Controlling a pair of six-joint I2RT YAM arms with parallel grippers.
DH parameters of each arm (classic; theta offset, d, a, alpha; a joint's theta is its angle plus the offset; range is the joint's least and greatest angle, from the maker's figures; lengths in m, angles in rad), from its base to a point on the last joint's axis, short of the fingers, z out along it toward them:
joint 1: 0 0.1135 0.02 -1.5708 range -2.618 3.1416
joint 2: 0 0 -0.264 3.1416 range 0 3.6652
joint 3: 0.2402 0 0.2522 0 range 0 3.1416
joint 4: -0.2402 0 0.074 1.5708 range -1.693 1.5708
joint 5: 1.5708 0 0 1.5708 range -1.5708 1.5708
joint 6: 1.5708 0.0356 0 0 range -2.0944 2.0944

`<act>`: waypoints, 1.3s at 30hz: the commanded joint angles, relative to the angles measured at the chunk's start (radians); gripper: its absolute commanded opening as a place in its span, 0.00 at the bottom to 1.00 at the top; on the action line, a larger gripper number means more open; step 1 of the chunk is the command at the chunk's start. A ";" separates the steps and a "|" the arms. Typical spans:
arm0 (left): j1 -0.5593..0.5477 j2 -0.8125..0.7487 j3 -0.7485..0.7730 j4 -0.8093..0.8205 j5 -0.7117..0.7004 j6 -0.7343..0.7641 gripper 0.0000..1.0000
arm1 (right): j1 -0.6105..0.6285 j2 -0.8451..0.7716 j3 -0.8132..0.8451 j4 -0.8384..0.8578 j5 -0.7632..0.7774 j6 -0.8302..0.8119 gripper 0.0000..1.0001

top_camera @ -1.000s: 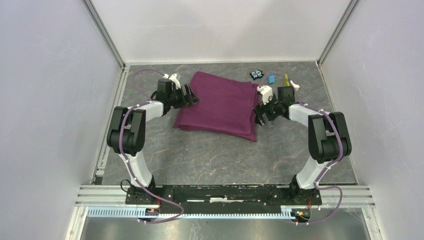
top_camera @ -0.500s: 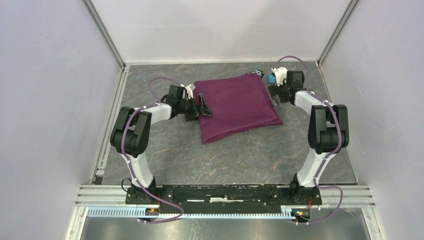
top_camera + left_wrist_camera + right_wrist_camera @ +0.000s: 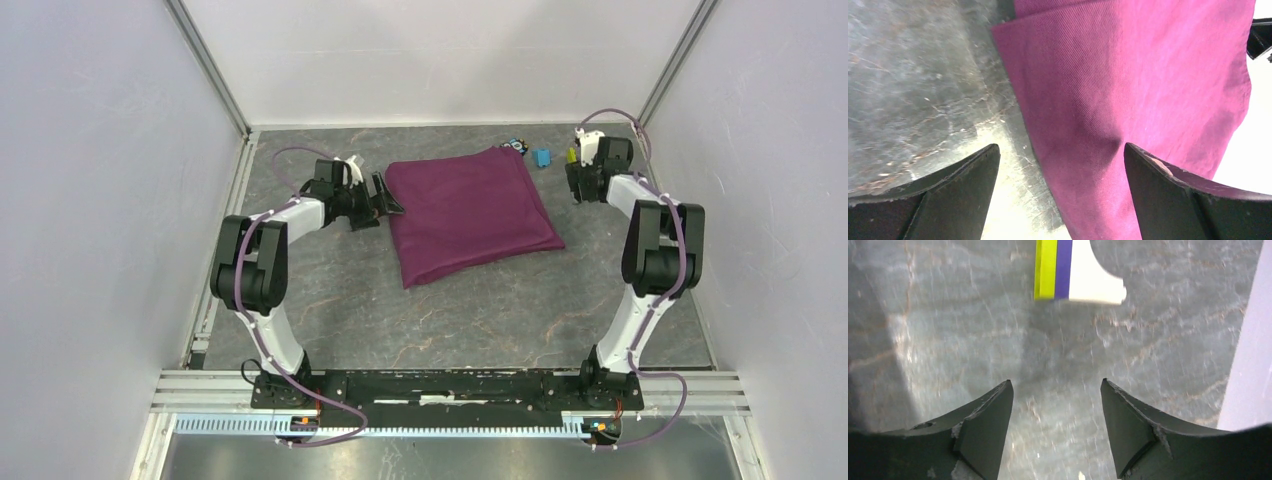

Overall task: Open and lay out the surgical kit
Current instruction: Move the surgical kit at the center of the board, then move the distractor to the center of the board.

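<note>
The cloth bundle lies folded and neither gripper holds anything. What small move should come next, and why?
Probably ease the right gripper to the yellow-green block and push it toward the blue block: the open jaws hang by that block, while the left gripper, open too, hangs by the plum cloth's edge.

One cloth [image 3: 465, 215] lies folded on one table [image 3: 450, 320]. Past the cloth's far right corner sit three small pieces: one dark-and-blue piece [image 3: 514, 147], one blue block [image 3: 542, 157] and one yellow-green block [image 3: 572, 155]. Two arms flank the cloth: one left arm [image 3: 255, 265] and one right arm [image 3: 660, 250].
</note>
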 commanded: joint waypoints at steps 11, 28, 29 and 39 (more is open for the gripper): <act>0.021 -0.065 0.055 0.002 -0.014 -0.002 1.00 | 0.005 0.307 0.377 -0.061 -0.015 0.211 0.61; 0.021 -0.037 0.099 -0.033 0.004 0.014 1.00 | 0.033 0.569 0.780 -0.063 -0.049 0.294 0.61; 0.021 -0.033 0.102 -0.037 0.006 0.015 1.00 | 0.039 0.576 0.795 -0.056 -0.037 0.294 0.61; 0.022 -0.037 0.106 -0.050 -0.008 0.072 1.00 | 0.056 0.521 0.781 0.002 -0.011 0.265 0.73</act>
